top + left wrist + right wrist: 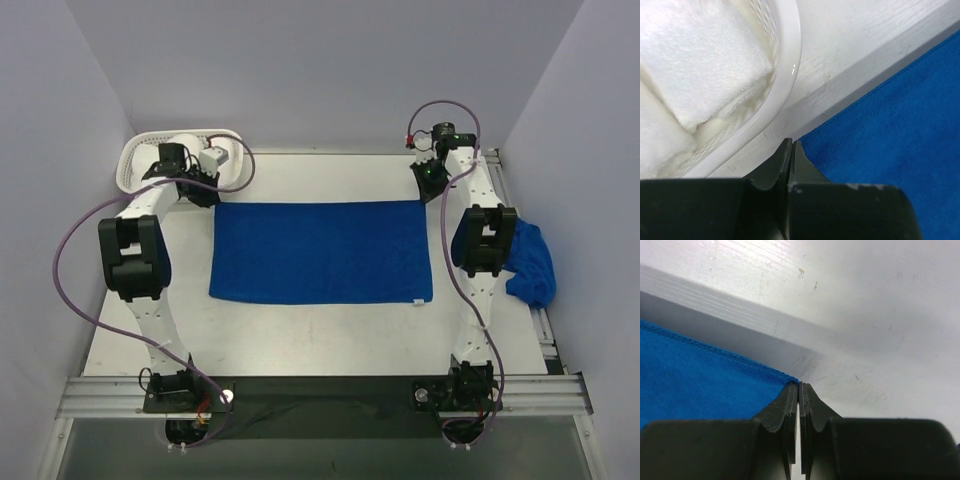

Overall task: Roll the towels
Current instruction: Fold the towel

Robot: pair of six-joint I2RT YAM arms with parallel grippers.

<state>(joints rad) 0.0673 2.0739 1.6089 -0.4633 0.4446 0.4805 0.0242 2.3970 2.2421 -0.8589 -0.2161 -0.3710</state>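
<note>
One blue towel [320,250] lies spread across the middle of the table. My left gripper [210,197] holds its far left corner a little above the table. In the left wrist view the gripper [791,142] is shut, its tips pinching the corner of the towel [900,125]. My right gripper [424,197] is at the far right corner. Its tips [800,385] are closed on the hemmed corner of the towel [700,375]. A second blue towel [530,262] lies crumpled at the table's right edge, beside the right arm.
A white perforated basket [135,165] stands at the far left corner, close to the left gripper, its rim [790,65] just beyond the towel's corner. White towel rolls [695,55] lie inside it. A grey wall runs along the table's far side.
</note>
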